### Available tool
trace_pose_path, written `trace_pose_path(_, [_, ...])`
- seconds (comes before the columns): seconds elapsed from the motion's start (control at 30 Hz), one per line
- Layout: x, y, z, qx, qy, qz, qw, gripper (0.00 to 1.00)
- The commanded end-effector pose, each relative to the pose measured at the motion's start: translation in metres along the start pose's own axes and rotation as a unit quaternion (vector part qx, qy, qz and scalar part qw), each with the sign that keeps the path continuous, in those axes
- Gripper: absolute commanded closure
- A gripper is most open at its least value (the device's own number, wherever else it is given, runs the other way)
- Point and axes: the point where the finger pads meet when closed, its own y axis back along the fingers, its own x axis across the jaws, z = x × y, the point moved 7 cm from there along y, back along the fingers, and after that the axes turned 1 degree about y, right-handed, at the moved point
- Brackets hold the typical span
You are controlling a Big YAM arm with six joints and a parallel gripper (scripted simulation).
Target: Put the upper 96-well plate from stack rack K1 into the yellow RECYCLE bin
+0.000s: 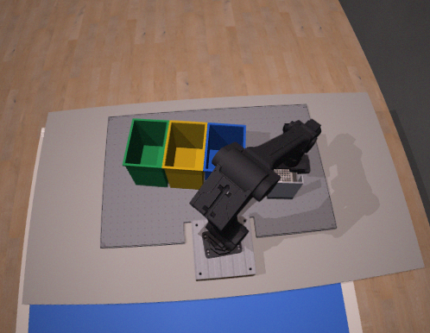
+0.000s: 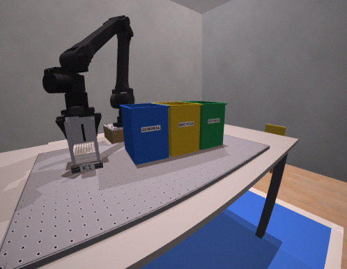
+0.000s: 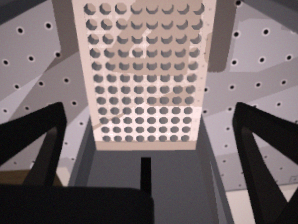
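Note:
The grey stack rack K1 (image 2: 75,129) (image 1: 283,191) (image 3: 112,172) stands on the perforated board, to the side of the blue bin. A white 96-well plate (image 2: 84,149) (image 1: 285,174) (image 3: 145,75) lies in it, wells up; the plate below it is hidden. My gripper (image 2: 79,123) (image 3: 149,111) is open and empty. It points down at the top of the rack's back wall, one finger on each side of the rack and above the plate. The yellow RECYCLE bin (image 1: 183,178) (image 2: 184,137) stands upright, in the middle of the three bins.
The blue GENERAL bin (image 1: 226,139) (image 2: 144,144) is nearest the rack, and the green bin (image 1: 145,176) (image 2: 212,134) is farthest; both are upright. A brown box (image 2: 112,134) sits by the arm's base. A small yellow thing stands beyond the table.

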Motion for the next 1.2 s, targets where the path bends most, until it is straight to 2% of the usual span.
trace_pose_path(0.0, [0.003, -0.014, 0.000, 0.006, 0.009, 0.003, 1.000, 0.00])
trace_pose_path(0.73, [0.003, -0.048, -0.001, 0.006, 0.008, 0.003, 1.000, 0.00])
trace_pose_path(1.17, [0.003, -0.054, -0.001, 0.006, 0.008, 0.003, 1.000, 0.00])
